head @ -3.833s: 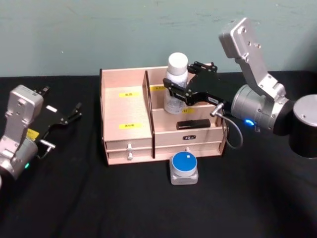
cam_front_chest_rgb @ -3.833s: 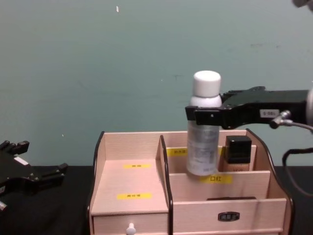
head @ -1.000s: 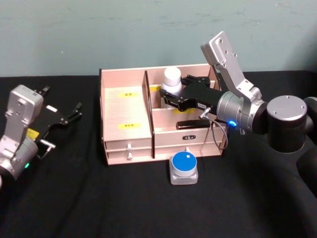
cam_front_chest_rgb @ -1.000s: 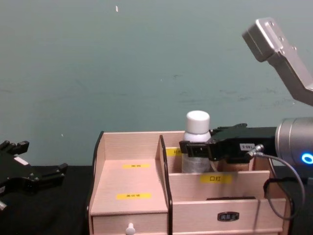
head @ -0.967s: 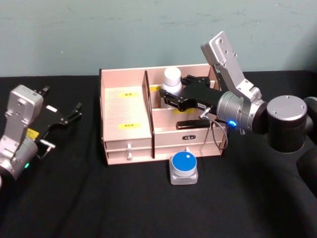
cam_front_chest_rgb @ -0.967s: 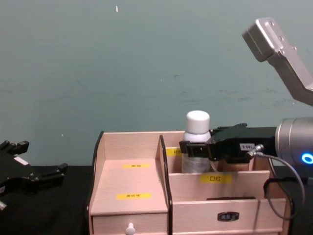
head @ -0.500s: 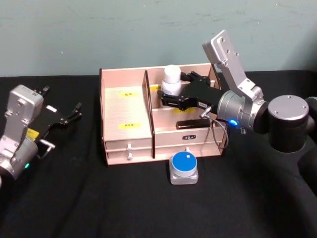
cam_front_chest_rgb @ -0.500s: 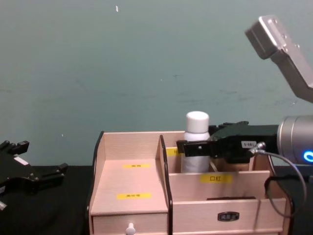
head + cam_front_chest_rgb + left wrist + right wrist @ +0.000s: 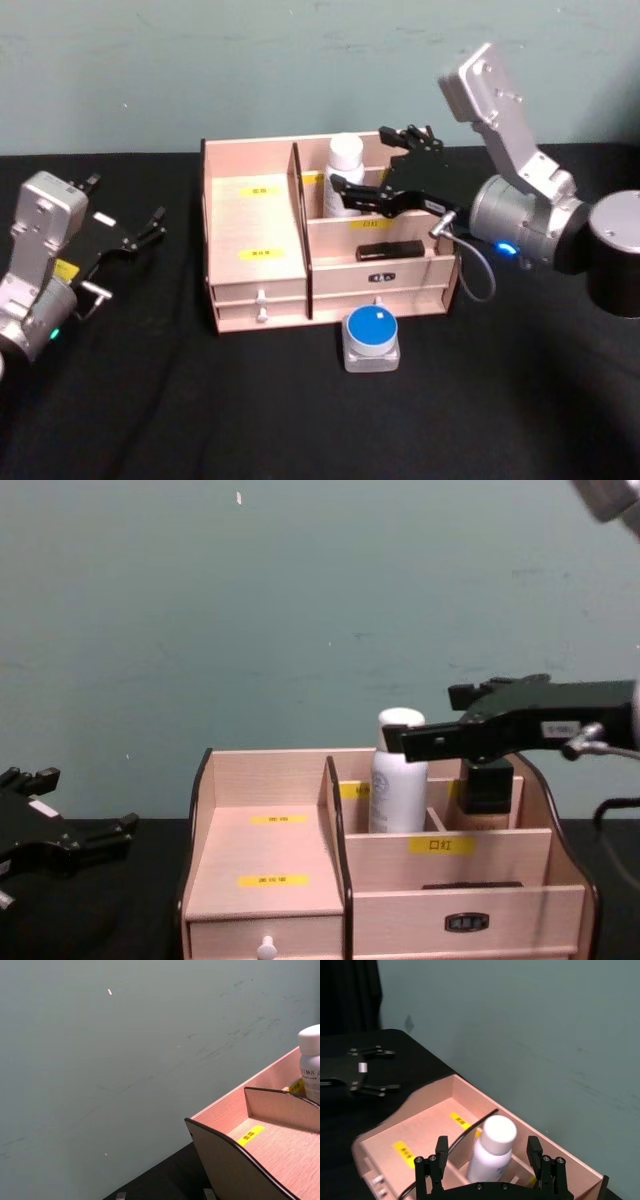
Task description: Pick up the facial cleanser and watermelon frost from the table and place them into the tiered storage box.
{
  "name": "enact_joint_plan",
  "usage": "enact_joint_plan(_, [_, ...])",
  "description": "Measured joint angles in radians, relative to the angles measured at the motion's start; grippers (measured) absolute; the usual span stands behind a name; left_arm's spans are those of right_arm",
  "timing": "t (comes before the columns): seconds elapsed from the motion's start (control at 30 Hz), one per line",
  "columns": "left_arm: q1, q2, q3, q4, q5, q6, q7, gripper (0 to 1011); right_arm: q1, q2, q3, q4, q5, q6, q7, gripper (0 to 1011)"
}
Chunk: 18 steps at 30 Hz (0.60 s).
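Note:
The facial cleanser (image 9: 345, 176), a white bottle with a white cap, stands upright in a back compartment of the tiered storage box (image 9: 255, 215). It also shows in the chest view (image 9: 397, 782) and the wrist views (image 9: 492, 1153) (image 9: 311, 1061). My right gripper (image 9: 376, 166) hovers open just above and beside the bottle, its fingers apart from it (image 9: 440, 720) (image 9: 488, 1147). The watermelon frost (image 9: 372, 334), a small blue-topped round container on a grey base, sits on the table in front of the box. My left gripper (image 9: 132, 240) rests open at the far left.
A black-capped square bottle (image 9: 487, 784) stands in the back compartment to the right of the cleanser. A flat black item (image 9: 390, 250) lies in the middle tier. Black cloth (image 9: 300, 420) covers the table, with free room at the front and left.
My right gripper has opened, let go of the cleanser and lifted up and back. The bottle now stands by itself in the back compartment. The left arm has not moved.

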Motion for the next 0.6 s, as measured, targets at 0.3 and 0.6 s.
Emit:
enact_joint_plan(0.3, [0.0,0.0,0.0,0.0,0.0,0.0,0.0,1001,-0.154,0.12,0.036,-0.239,0.017,0.045,0.011,1003])
enact_joint_plan(0.6, [0.0,0.0,0.0,0.0,0.0,0.0,0.0,1001,-0.348,0.196,0.087,-0.407,0.033,0.064,-0.029,1003])
